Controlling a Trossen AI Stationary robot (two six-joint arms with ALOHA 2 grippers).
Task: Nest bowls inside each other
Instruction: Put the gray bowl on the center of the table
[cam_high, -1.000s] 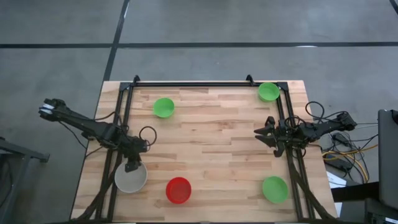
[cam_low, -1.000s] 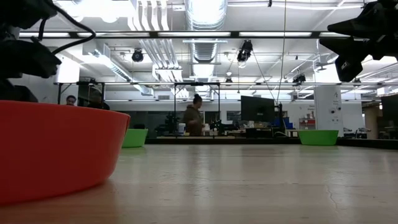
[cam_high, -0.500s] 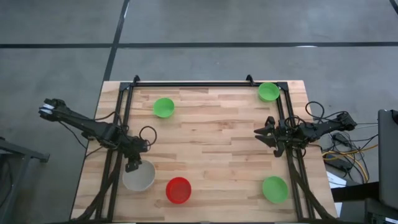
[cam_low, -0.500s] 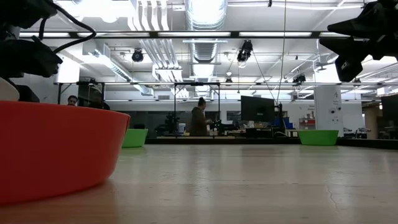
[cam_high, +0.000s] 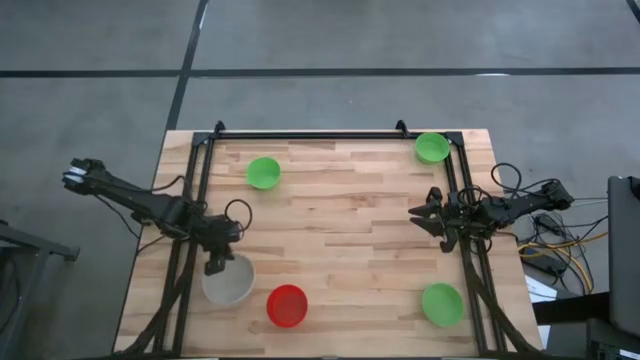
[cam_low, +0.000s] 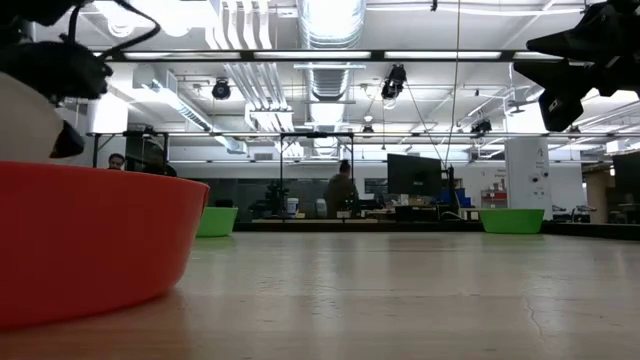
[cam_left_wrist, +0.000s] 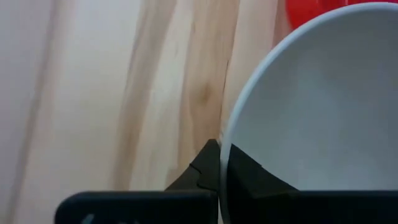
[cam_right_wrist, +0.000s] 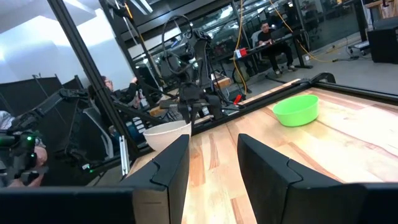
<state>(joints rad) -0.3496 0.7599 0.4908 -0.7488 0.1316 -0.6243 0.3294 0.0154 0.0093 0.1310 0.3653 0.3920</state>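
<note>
From where I stand, nothing here can be read: no lettering, labels, brand marks or numbers on the bowls, the arms or the wooden bench, and the screens and fittings in the room behind are too far off to make out any writing.

The wooden table (cam_high: 340, 230) had a pale butcher-block top of narrow planks, and a thin black metal frame (cam_high: 310, 134) ran along its far edge and down both sides. Around the table lay grey floor (cam_high: 330, 40) crossed by dark lines. Just off the table's right side, a tangle of cables (cam_high: 555, 250) lay on the floor. Far beyond the table, in the room behind, a person (cam_low: 342, 190) stood at benches beside a dark monitor (cam_low: 412, 176), under ceiling ducts (cam_low: 325, 25).
</note>
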